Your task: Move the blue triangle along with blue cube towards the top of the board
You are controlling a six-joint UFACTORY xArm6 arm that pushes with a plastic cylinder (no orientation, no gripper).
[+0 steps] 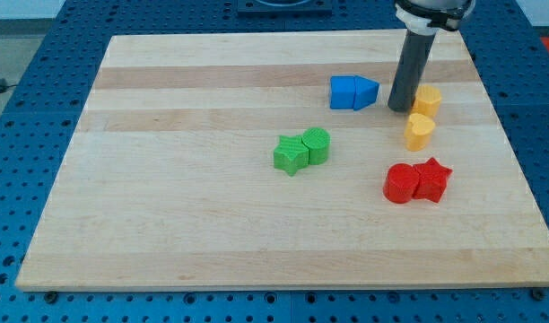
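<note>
The blue cube (345,92) and the blue triangle (367,92) lie touching side by side in the upper right part of the wooden board (167,179). My tip (400,109) stands just right of the blue triangle, with a small gap, and just left of the upper yellow block (428,100).
A second yellow block (420,131) sits below the first. A red cylinder (400,183) and red star (431,178) touch at lower right. A green star (291,154) and green cylinder (316,144) touch near the board's middle.
</note>
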